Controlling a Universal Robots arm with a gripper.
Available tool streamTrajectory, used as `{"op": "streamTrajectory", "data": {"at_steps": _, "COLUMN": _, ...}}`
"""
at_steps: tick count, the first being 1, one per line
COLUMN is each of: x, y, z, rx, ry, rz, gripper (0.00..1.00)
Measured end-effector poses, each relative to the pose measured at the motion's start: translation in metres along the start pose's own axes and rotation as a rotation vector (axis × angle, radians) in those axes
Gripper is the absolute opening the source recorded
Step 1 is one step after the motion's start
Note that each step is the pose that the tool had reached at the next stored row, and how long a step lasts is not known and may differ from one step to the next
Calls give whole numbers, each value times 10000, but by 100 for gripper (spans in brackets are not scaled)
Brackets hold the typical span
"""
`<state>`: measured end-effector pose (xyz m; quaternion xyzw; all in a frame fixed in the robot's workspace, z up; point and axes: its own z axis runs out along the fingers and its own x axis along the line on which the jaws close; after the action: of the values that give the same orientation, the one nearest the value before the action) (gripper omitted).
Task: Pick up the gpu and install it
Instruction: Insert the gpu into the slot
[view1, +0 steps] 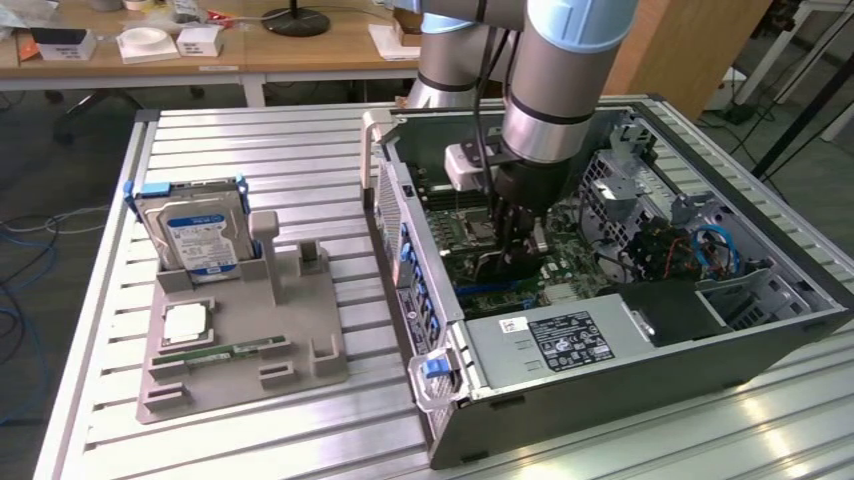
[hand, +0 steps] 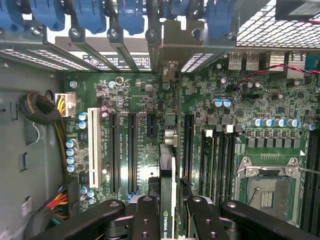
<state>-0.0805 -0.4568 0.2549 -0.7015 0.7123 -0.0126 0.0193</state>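
Where the arm reaches down into the open computer case (view1: 747, 300), we see the end effector (hand: 167, 210) pinching the gpu (hand: 166, 165) edge-on between its fingers (hand: 145, 215), directly over the motherboard (hand: 125, 100). The card's lower edge is hidden from us; whether it touches a slot is unclear.

One open computer case (view1: 641, 340) is lying on the slatted table (view1: 267, 150); one gray fixture tray (view1: 240, 350) is sitting beside it, carrying one hard drive (view1: 198, 235), one RAM stick (view1: 220, 354) and one processor chip (view1: 186, 322) (three parts in all); one gpu (hand: 167, 200) is showing in the wrist view.
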Motion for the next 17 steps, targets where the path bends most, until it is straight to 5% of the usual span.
{"op": "streamTrajectory", "data": {"at_steps": 17, "x": 1, "y": 17, "z": 61, "rx": 0, "ry": 0, "rz": 0, "gripper": 26}}
